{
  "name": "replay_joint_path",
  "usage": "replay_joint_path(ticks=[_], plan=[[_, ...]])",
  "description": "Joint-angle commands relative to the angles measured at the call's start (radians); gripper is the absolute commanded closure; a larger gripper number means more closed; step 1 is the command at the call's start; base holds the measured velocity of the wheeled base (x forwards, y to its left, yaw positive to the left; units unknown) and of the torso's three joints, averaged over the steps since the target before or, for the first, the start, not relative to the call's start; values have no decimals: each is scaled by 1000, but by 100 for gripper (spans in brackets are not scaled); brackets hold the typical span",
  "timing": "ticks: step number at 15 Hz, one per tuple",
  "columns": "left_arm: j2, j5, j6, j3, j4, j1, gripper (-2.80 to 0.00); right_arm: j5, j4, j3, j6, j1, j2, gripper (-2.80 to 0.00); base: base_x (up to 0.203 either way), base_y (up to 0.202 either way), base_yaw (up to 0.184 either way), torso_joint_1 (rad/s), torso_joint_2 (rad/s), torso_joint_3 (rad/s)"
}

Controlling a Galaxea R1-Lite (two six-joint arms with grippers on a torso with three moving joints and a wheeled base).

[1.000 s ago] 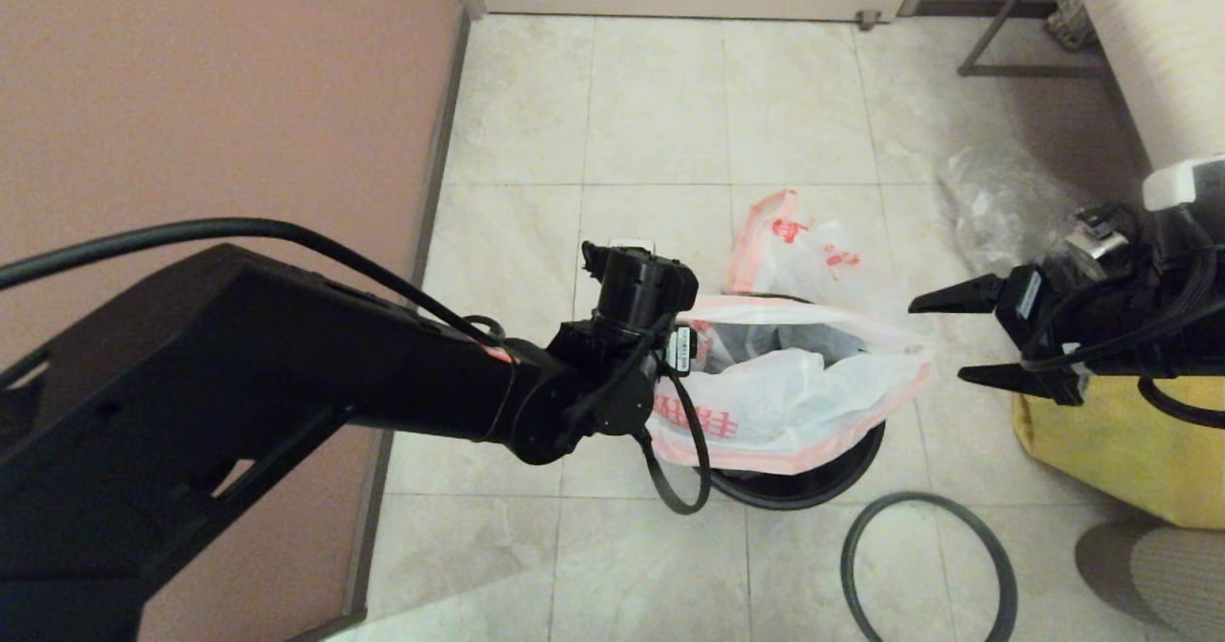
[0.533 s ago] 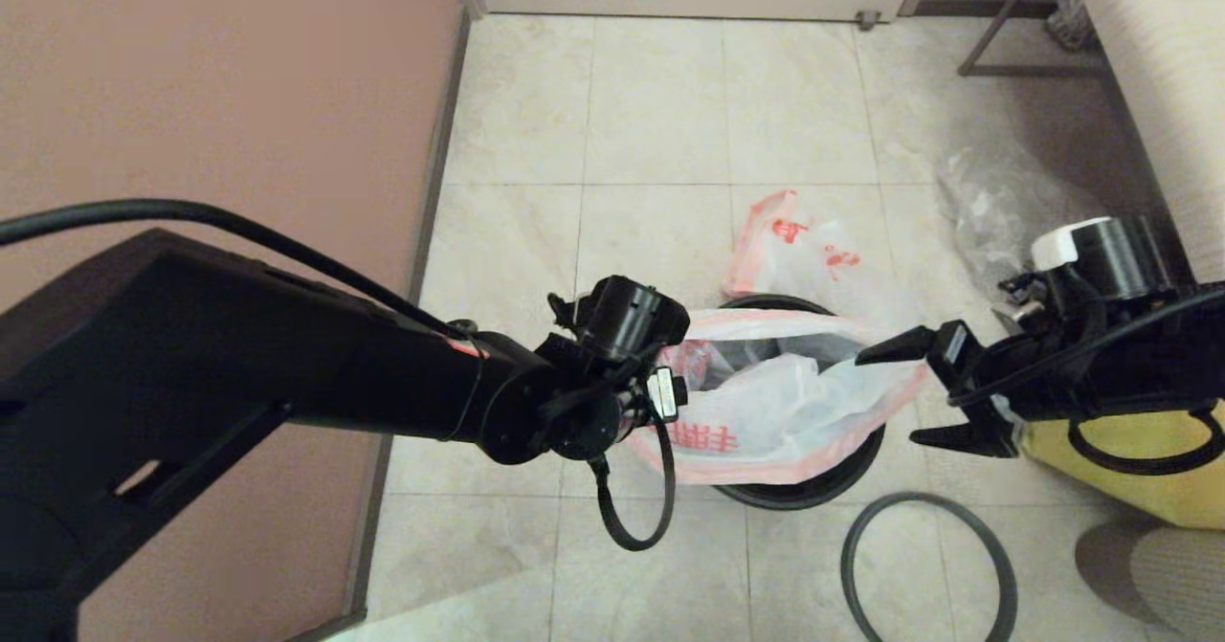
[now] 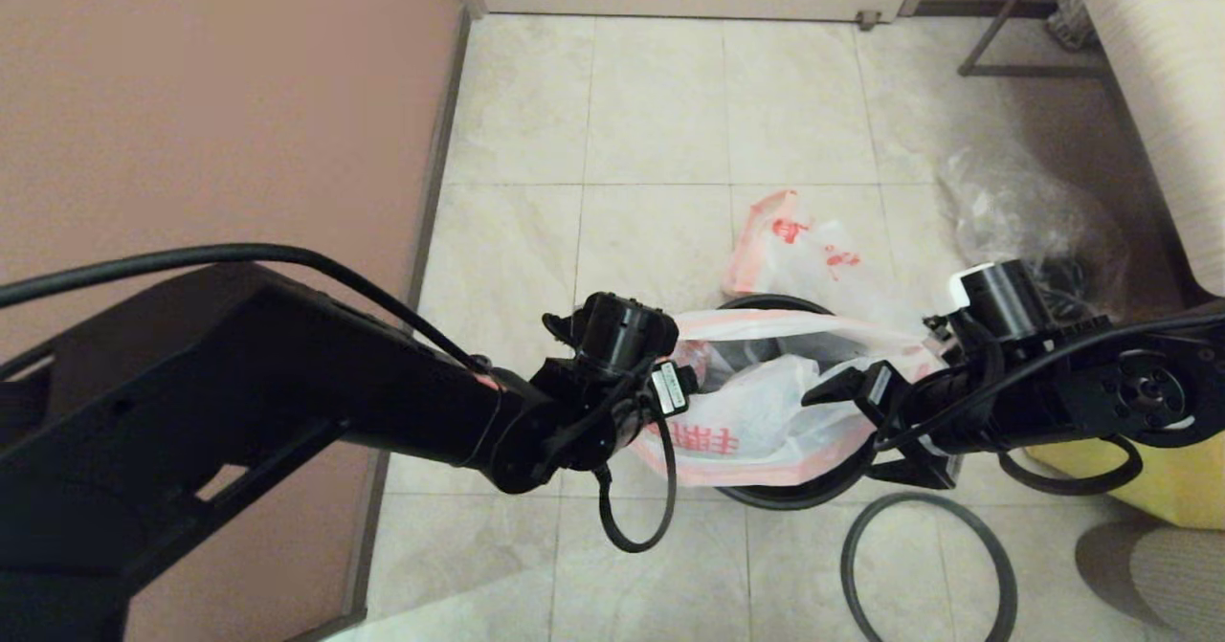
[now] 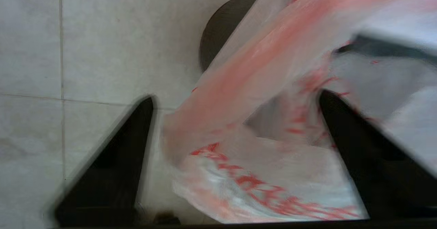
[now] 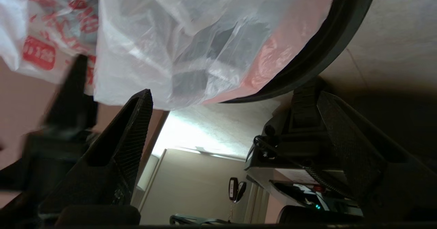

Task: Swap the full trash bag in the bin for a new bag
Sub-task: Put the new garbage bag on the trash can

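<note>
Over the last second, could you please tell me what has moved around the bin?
The right tool, open, swung in toward the robot's left from beside the yellow bag to the right edge of the new bag. The left tool stays at its left edge. The bin and hoop have not moved.

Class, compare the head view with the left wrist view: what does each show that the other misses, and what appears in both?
Only the head view shows the right gripper, open at the bin's right side, the grey hoop on the floor, and the full trash bag behind the bin. Only the left wrist view shows the left gripper open around the bag's pink edge. Both show the new bag over the bin.
</note>
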Motion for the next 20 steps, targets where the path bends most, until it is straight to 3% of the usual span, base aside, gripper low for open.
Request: replay_joint_path(ticks=[1, 8, 13, 18, 20], plan=[[40, 4, -5, 10, -22, 14, 0, -2, 5, 1, 4, 0, -38, -280, 0, 0, 0, 0, 0, 0], [3, 5, 4, 58, -118, 7, 0, -4, 87, 36, 0, 4, -141, -280, 0, 0, 0, 0, 0, 0], [-17, 0, -3, -92, -45, -20, 0, -33, 91, 48, 0, 1, -132, -280, 0, 0, 0, 0, 0, 0], [5, 22, -12, -90, -7, -30, 0, -34, 33, 32, -3, 6, -63, -280, 0, 0, 0, 0, 0, 0], [38, 44, -52, -69, 0, -22, 0, -34, 31, 31, -3, 4, -63, -280, 0, 0, 0, 0, 0, 0]])
